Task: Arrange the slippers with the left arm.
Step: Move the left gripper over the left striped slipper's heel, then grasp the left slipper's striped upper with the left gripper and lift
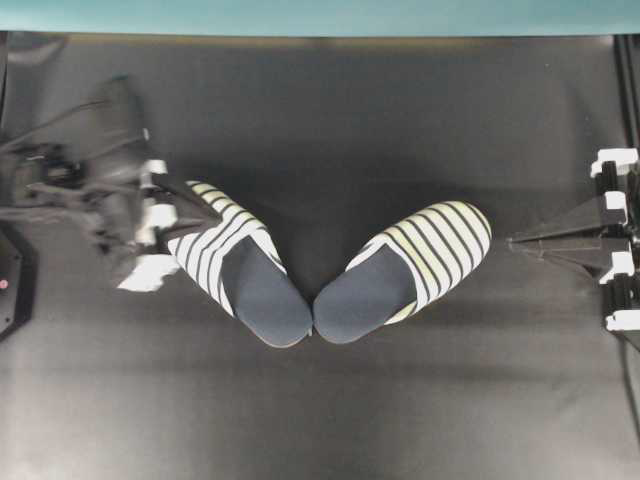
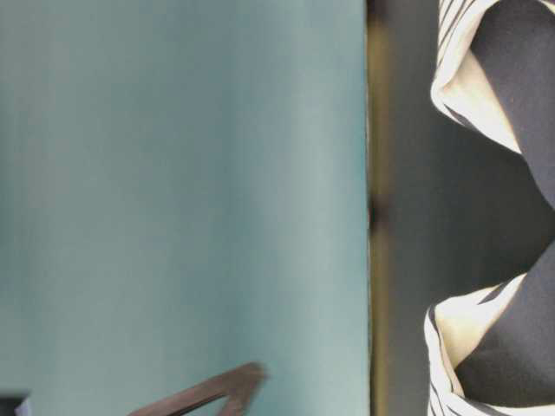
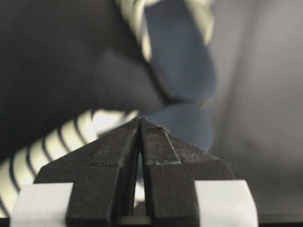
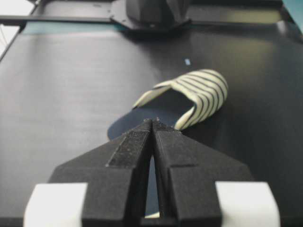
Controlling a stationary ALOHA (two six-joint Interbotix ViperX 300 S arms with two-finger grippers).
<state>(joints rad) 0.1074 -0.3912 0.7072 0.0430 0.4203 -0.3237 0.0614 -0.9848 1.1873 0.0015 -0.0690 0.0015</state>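
Observation:
Two striped slippers lie on the black mat in a V, their navy heels touching at the middle. The left slipper point(image 1: 235, 262) points its toe up and left, and the right slipper point(image 1: 415, 262) points up and right. My left gripper point(image 1: 212, 212) is shut, its tips hovering above the toe end of the left slipper's striped upper with nothing between the fingers. In the left wrist view the left gripper point(image 3: 140, 120) stands over that striped upper point(image 3: 57, 146), with the other slipper point(image 3: 182, 61) blurred beyond. My right gripper point(image 1: 512, 242) is shut and empty, right of the right slipper point(image 4: 201, 92).
The black mat point(image 1: 330, 420) covers the table up to a teal wall point(image 1: 320, 15) at the back. The left arm's body and cables point(image 1: 80, 185) crowd the left edge. The right arm's mount point(image 1: 615, 240) sits at the right edge.

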